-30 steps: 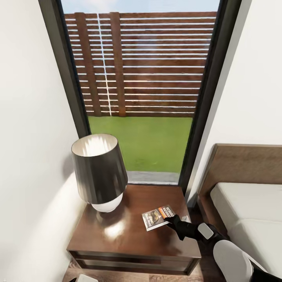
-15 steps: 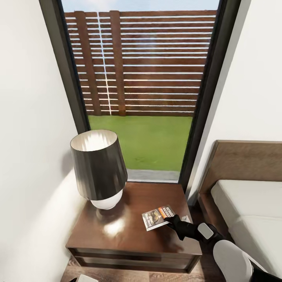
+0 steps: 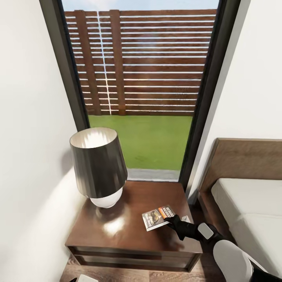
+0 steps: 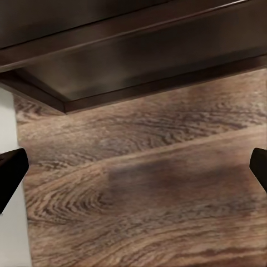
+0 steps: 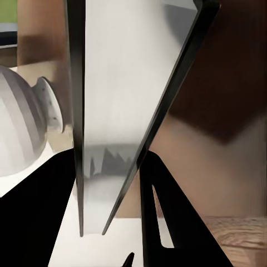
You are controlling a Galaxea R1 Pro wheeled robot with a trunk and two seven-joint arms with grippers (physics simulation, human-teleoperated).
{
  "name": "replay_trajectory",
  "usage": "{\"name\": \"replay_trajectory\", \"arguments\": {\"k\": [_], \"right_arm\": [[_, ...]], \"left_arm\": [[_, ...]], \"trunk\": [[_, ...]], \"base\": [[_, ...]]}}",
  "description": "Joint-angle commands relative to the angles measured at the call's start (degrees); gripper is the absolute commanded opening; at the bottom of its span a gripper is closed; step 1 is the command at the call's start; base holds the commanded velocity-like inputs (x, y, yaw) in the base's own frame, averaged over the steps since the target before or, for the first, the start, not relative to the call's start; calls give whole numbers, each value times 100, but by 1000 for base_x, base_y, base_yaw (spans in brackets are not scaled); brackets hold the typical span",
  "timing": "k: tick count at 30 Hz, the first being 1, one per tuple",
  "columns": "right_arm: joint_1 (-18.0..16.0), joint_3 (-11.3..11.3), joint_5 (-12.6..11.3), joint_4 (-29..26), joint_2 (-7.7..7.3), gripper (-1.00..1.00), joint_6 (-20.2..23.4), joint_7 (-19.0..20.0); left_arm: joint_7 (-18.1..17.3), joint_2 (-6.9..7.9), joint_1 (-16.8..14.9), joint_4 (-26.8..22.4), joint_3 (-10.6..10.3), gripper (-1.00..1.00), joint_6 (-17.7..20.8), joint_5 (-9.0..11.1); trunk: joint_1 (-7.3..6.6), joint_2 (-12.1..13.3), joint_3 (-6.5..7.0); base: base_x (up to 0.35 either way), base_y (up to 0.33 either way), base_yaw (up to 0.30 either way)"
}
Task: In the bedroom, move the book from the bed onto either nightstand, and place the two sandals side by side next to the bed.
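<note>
The right gripper (image 3: 171, 220) has its jaws clamped on the book (image 3: 158, 217), held over the nightstand (image 3: 133, 239) near its bed-side edge. Released tilted, it could slide off.

right gripper (image 3: 171, 220) gripping book (image 3: 158, 217), over nightstand (image 3: 117, 235), beside lamp (image 3: 98, 168)

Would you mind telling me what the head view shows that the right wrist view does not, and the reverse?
Head view alone: the fence outside the window, the bed and its headboard, the lamp's dark shade, and the book's printed cover.
Right wrist view alone: a close edge-on look at the book clamped by the right gripper.
Shared: the book held by the right gripper over the nightstand, plus the lamp's white base and a bit of the window with lawn outside.
</note>
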Motion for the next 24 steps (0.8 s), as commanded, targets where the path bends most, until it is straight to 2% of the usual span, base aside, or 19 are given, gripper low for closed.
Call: {"name": "replay_trajectory", "arguments": {"k": [1,7,17,24], "right_arm": [[-2,2,-70,-5,-1,-100,41,-18],[-2,2,-67,-9,-1,-100,41,-20],[-2,4,-67,-13,-1,-100,41,-20],[-2,4,-67,-14,-1,-100,41,-19]], "left_arm": [[24,3,-3,0,-50,100,-16,53],[24,3,-3,0,-50,100,-16,53],[24,3,-3,0,-50,100,-16,53],[24,3,-3,0,-50,100,-16,53]], "trunk": [[22,-44,-23],[153,-284,-131],[153,-284,-131],[285,-525,-239]], "base": [[0,0,0],[0,0,0],[0,0,0],[0,0,0]]}}
